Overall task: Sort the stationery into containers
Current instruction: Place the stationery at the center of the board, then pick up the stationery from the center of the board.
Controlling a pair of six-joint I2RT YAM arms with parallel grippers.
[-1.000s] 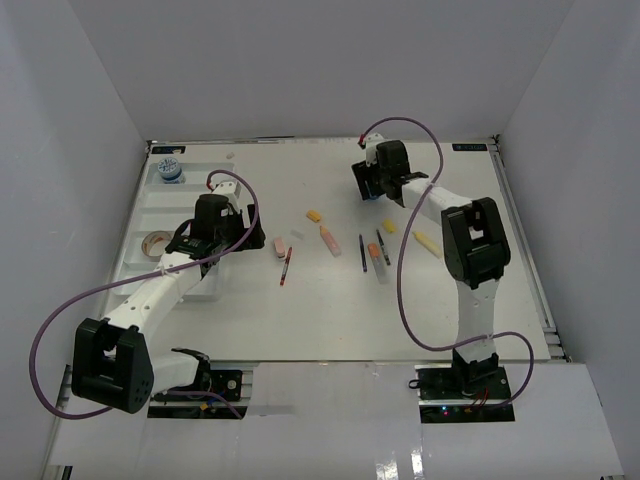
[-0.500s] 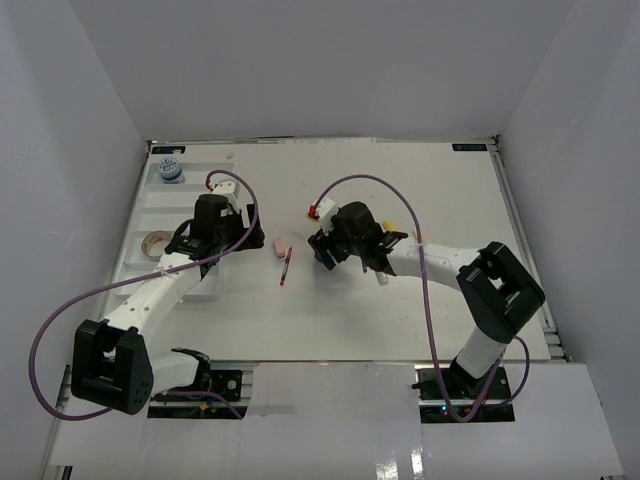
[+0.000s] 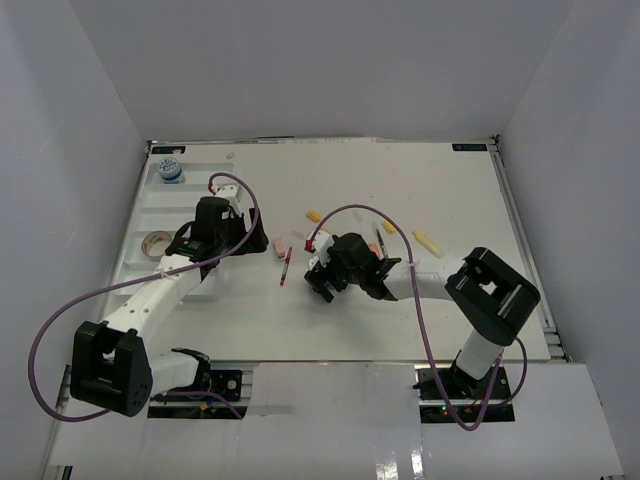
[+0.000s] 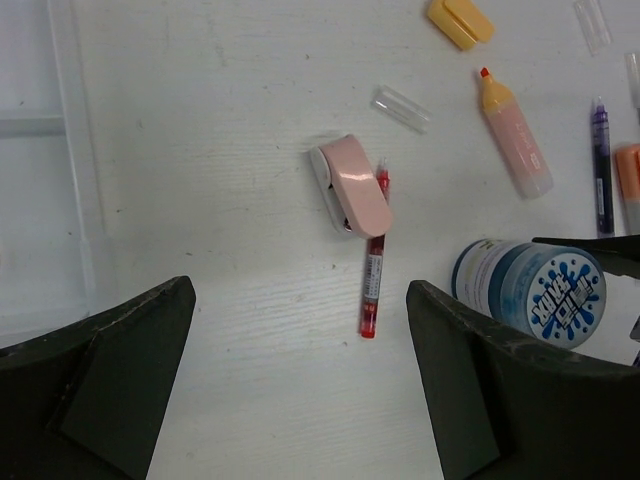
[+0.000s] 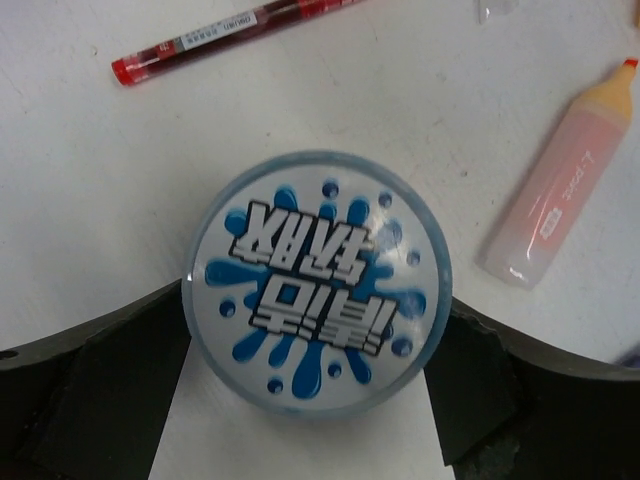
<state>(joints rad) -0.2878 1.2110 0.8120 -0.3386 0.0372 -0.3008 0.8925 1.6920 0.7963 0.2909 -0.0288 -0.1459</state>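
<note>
A round blue-white tub (image 5: 320, 300) stands upright on the table between the fingers of my right gripper (image 5: 318, 300), which is open, its fingers close beside the tub's sides. From above, this gripper (image 3: 325, 275) sits mid-table and covers the tub. In the left wrist view the same tub (image 4: 530, 290) is at the right. My left gripper (image 4: 300, 290) is open and empty above bare table, near the white tray (image 3: 140, 215). A pink stapler (image 4: 350, 190) and a red pen (image 4: 373, 270) lie ahead of it.
The tray holds a second tub (image 3: 172, 170) and a tan tape roll (image 3: 157, 241). Loose on the table are a pink marker (image 5: 555, 215), a yellow eraser (image 4: 459, 20), a dark pen (image 4: 600, 165), an orange marker (image 4: 628, 175) and a yellow piece (image 3: 427, 241).
My right arm has swung from the far back of the table to the middle, beside the red pen. The left arm has not moved.
</note>
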